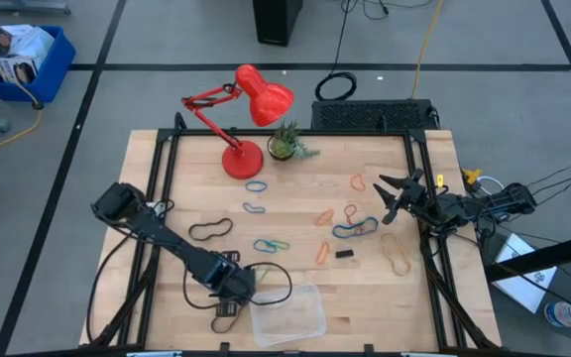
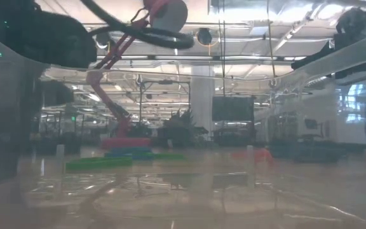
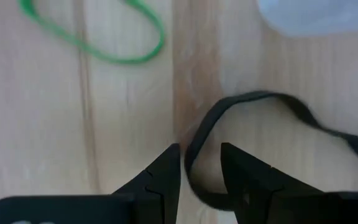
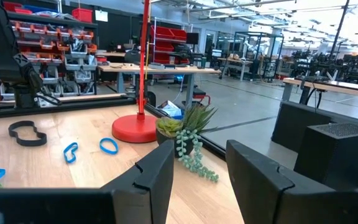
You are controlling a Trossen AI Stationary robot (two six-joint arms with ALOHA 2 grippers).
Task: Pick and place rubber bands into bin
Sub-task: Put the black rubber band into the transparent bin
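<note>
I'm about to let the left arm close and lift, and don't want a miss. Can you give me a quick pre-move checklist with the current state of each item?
1. Left gripper down at the table beside the bin: ok.
2. Black rubber band between its open fingers: ok.
3. Only that band in the gap; green rubber band lies apart: ok.
4. Fingertips touching the wood: cannot tell.
5. Bin has room: ok, looks empty.
6. Right gripper open, away at the table's right side: ok.

Overhead, tabletop-level, two wrist views.
</note>
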